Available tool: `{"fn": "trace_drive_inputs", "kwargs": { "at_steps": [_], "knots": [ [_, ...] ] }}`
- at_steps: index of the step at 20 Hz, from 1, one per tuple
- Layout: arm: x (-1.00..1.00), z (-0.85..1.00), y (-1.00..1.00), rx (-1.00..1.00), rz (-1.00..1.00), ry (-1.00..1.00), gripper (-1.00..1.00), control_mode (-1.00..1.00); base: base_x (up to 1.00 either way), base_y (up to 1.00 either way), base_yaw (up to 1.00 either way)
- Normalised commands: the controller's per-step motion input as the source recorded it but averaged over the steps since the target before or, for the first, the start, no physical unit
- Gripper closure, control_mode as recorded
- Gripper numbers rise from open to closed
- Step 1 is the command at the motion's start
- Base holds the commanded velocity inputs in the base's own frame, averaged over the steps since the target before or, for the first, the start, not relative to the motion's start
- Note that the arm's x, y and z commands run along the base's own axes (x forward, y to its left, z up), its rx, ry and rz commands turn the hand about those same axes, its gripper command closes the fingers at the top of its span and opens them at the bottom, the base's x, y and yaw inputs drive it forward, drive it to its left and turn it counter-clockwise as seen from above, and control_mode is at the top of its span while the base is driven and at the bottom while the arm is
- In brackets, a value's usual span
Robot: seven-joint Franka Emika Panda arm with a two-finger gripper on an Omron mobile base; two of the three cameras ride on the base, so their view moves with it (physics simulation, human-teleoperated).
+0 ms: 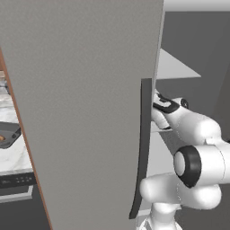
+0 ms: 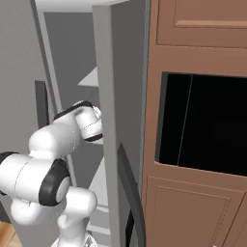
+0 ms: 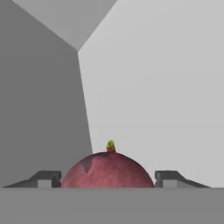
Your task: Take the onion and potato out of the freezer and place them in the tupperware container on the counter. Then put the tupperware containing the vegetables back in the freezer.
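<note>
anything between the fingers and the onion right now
Nothing visible. In the hand view the onion sits directly between the two fingers, one on each side, with bare pale freezer wall behind it.

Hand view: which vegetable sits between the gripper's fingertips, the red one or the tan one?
The dark red onion with the green tip; the gripper pinches its sides. The tan potato lies apart in the tupperware container.
</note>
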Motion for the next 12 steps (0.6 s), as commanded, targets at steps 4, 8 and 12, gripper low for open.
{"fn": "trace_drive_inputs", "kwargs": {
  "at_steps": [4,8,12],
  "knots": [
    [-0.78,0.59,0.00,-0.02,-0.10,-0.11,1.00,-1.00,0.00,0.00,0.00],
    [-0.60,0.88,-0.01,-0.12,-0.11,-0.03,1.00,-1.00,0.00,0.00,0.00],
    [-0.60,0.96,-0.22,-0.14,-0.08,0.00,1.00,-1.00,0.00,0.00,0.00]
  ]
}}
